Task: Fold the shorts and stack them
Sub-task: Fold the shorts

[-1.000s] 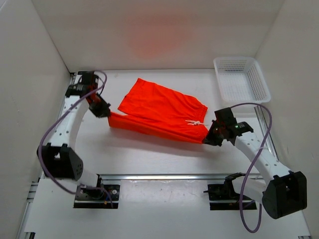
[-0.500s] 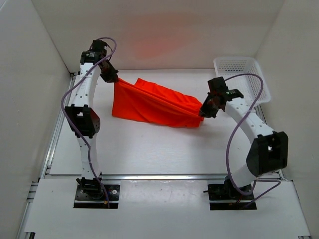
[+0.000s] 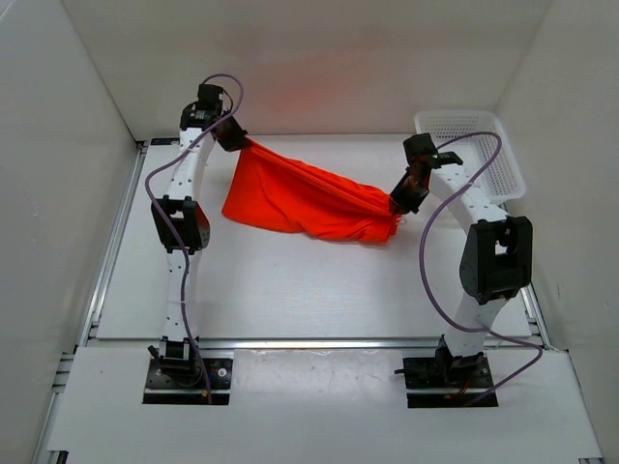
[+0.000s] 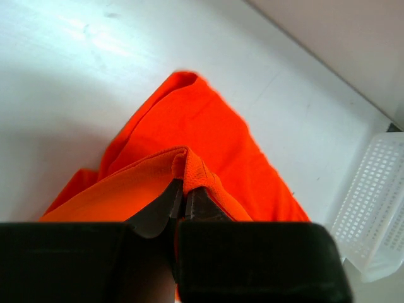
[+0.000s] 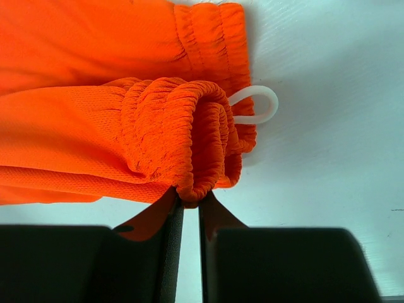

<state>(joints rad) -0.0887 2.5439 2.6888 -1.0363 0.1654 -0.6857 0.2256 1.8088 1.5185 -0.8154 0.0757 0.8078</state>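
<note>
The orange-red shorts (image 3: pixel 300 198) hang stretched between my two grippers above the back half of the table, sagging down to the surface in the middle. My left gripper (image 3: pixel 238 141) is shut on a leg hem corner (image 4: pixel 186 170) at the back left. My right gripper (image 3: pixel 398 201) is shut on the bunched elastic waistband (image 5: pixel 189 136) at the right. The white drawstring loop (image 5: pixel 255 104) pokes out beside the waistband. The rest of the cloth (image 4: pixel 208 132) drapes onto the table below my left gripper.
A white mesh basket (image 3: pixel 469 150) stands at the back right corner, close to my right arm; it also shows in the left wrist view (image 4: pixel 375 202). White walls close in the back and both sides. Metal rails run along the table's front and left edges.
Both grippers carried the shorts' near edge toward the back. The left gripper went toward the back wall; the right moved straight back.
</note>
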